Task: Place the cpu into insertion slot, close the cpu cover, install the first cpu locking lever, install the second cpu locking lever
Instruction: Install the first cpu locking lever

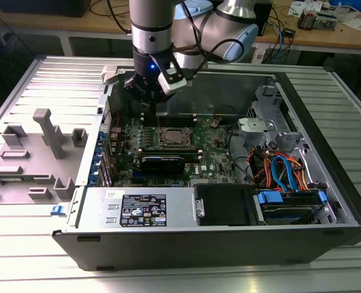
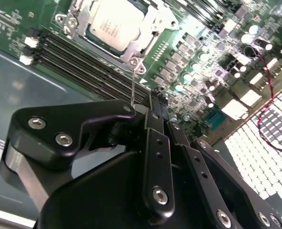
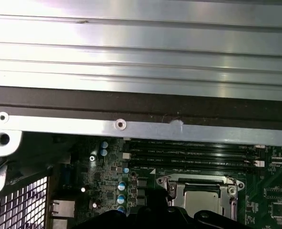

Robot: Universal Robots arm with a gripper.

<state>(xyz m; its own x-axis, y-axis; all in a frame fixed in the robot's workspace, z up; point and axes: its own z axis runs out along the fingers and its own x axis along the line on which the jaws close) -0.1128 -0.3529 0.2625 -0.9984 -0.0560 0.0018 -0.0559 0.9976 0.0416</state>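
Near the cpu (image 2: 113, 24), the hand (image 2: 157, 93), pressed together, half hides a thin lever (image 2: 133, 78).

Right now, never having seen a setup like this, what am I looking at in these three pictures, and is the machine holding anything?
It is a robot arm reaching into an open computer case. The exterior view comes from a camera off the arm. Both wrist views come from cameras riding near its gripper. Inside lies the green motherboard. The cpu, a silver square, shows through the window of the cpu cover. The gripper's fingers look shut beside a thin wire lever; whether they pinch it I cannot tell.
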